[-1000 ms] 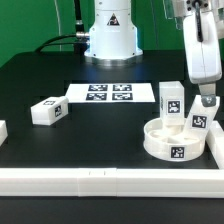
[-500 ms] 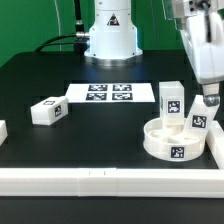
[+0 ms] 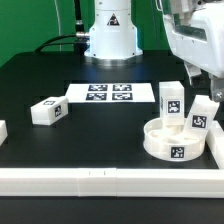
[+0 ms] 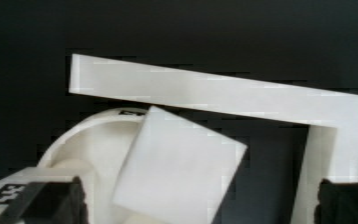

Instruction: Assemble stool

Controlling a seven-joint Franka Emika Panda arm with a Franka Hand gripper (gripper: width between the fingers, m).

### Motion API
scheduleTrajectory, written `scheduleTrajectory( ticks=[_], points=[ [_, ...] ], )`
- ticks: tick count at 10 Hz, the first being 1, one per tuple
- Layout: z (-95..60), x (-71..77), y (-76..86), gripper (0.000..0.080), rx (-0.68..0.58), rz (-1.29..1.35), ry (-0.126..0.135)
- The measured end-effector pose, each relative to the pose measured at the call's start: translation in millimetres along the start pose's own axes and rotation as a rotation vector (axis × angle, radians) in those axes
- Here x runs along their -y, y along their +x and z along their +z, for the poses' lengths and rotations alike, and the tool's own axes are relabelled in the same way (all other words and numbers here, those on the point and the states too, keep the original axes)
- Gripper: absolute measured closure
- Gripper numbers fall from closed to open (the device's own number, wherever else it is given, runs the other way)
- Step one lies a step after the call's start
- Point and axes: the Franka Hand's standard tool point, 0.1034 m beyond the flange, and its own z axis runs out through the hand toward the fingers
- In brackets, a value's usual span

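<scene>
The round white seat (image 3: 172, 146) lies at the exterior view's right, near the front corner. Two white tagged legs stand in it: one upright (image 3: 172, 100), one slightly tilted (image 3: 203, 114). My gripper (image 3: 209, 80) hangs just above the tilted leg, open and holding nothing. In the wrist view the tilted leg (image 4: 176, 165) stands between my spread fingers (image 4: 12, 198), over the seat's rim (image 4: 83, 140), and my gripper (image 4: 185, 205) touches nothing. A third leg (image 3: 47, 110) lies loose on the table at the exterior view's left.
The marker board (image 3: 110, 93) lies in the middle at the back. A long white rail (image 3: 100, 181) runs along the front and another up the right side (image 3: 216, 148); their corner shows in the wrist view (image 4: 220, 86). A white part (image 3: 2, 130) sits at the left edge.
My gripper has turned a little over the right-hand leg and still stands above it. That leg stays in the seat, slightly tilted. Nothing else has moved.
</scene>
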Motion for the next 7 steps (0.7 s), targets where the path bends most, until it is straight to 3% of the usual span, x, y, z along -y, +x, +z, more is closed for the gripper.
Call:
scheduleTrajectory(
  ticks=[1,2,5,7],
  points=[
    [-0.1,-1.5,-0.3,0.015,-0.004,-0.122,-0.017],
    [-2.7,-3.5,-2.3,0.015,-0.014,-0.33,-0.074],
    [-5.1,1.0,-2.0,0.015,-0.013,-0.757,-0.081],
    [-4.9,0.8,-1.4,0.015,-0.007,-0.876,-0.083]
  ],
)
